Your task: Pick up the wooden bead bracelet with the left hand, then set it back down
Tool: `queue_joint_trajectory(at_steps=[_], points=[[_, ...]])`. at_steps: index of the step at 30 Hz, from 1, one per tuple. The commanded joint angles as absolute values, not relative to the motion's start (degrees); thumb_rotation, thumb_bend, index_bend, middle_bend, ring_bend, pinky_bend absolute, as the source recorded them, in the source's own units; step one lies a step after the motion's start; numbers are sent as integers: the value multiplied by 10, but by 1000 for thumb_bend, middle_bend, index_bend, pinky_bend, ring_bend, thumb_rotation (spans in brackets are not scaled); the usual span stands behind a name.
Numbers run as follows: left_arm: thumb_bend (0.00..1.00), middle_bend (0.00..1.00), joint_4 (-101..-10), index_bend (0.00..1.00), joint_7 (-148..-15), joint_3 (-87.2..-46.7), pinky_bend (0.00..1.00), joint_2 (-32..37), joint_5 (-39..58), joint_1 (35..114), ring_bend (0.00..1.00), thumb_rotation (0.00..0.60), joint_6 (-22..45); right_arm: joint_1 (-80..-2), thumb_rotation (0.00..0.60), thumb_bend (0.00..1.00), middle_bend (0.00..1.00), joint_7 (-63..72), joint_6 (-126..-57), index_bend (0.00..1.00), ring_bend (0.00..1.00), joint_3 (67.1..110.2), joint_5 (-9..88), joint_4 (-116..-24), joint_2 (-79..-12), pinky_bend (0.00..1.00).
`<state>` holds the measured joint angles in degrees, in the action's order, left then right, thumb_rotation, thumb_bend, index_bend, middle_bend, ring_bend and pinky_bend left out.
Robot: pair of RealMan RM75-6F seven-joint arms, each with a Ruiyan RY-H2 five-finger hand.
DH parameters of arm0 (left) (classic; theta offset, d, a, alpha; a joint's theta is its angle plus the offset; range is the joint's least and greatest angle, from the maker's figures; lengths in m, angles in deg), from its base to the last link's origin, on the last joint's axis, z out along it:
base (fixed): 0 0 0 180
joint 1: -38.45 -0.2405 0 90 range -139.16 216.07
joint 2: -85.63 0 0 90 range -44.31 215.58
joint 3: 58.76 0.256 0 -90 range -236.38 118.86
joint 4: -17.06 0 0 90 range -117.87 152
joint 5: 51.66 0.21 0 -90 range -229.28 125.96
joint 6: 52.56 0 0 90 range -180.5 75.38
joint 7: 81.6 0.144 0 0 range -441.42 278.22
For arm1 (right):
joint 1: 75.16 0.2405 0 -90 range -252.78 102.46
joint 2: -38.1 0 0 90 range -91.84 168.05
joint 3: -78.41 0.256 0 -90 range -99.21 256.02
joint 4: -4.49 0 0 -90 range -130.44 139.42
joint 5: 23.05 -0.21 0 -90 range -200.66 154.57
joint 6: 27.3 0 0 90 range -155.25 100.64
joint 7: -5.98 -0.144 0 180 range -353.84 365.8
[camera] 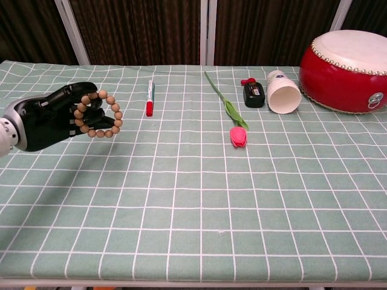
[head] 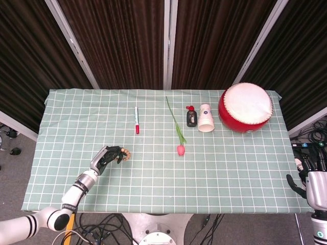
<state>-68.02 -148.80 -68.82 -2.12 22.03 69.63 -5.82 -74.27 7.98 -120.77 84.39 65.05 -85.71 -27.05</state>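
My left hand (camera: 51,116) is black and hangs above the table's left side, gripping the wooden bead bracelet (camera: 103,115). The ring of light brown beads stands out from the fingers toward the right, clear of the cloth, with a shadow under it. In the head view the left hand (head: 106,157) shows small, with the bracelet (head: 126,152) at its fingertips. My right hand (head: 309,179) stays off the table beyond its right edge, empty, fingers pointing forward.
On the green checked tablecloth (camera: 193,199) lie a red marker (camera: 149,99), a pink tulip (camera: 236,134) with a long stem, a small black bottle (camera: 253,93), a white paper cup (camera: 283,92) on its side and a red drum (camera: 347,62).
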Motion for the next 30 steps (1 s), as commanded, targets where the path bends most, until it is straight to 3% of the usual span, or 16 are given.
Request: queue_joint_trajectory(at_steps=[1,5,10,17,30], points=[[545,773,-681,682,-1487,-689,86,-21,222,695,375,345,-59,-743,600,179,281,80,-1208,200,0,844,650,-857,-270,22],[600,741,-680,669,-1485,-689,87,-23,231,693,375,290,-54,-742,600,178,281,79,-1208,200,0,845,650,-856,-270,21],[623,718,-677,648,-1487,-689,90,-26,243,692,375,282,-51,-741,600,179,281,78,-1207,200,0,847,650,-855,-271,20],[669,698,-670,620,-1496,-686,90,-29,257,693,374,337,-50,-740,600,176,281,78,-1207,200,0,848,649,-854,-271,18],[777,673,-662,587,-1512,-682,90,-33,267,695,374,346,-51,-739,600,176,283,77,-1205,200,0,848,648,-854,-271,16]])
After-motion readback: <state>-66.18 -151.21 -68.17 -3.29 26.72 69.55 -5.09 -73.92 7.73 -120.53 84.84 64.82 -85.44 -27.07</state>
